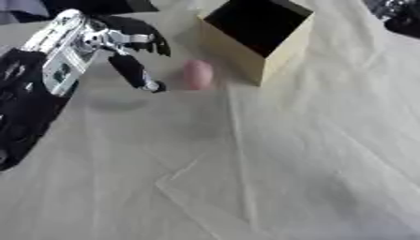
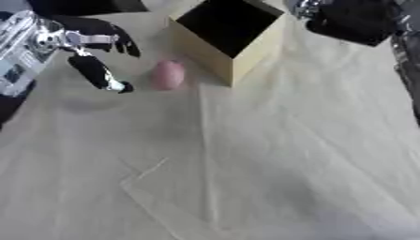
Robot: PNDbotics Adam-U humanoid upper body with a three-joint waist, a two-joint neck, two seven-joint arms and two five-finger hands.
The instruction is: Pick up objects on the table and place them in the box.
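Creased pale cloth [image 1: 271, 178] fills the near part of our view, spread over the table with fold lines running across it. Beyond it, up and to our left, we see our left robot hand [image 1: 123, 49] reaching in from the left edge, black fingers on a silver and black forearm. Its fingers are spread and mostly relaxed: the upper ones fan out toward the box, while 1 long finger [image 1: 131, 70] points down with its tip above the cloth. It holds nothing.

Just to the right of that lowered fingertip sits a pink egg-shaped object [image 1: 198, 74], upright on the cloth. A narrow gap shows between fingertip and object, so we read them as close but apart.

Right of the pink object, just beside it, stands the box [image 1: 283, 44], pale tan with a dark open interior, its mouth facing up. The object sits near the box's lower left wall, outside it.

Our right robot hand [image 2: 353, 21] shows only as a dark blurred mass in the upper right corner of the right eye view; we cannot tell how its fingers are set.
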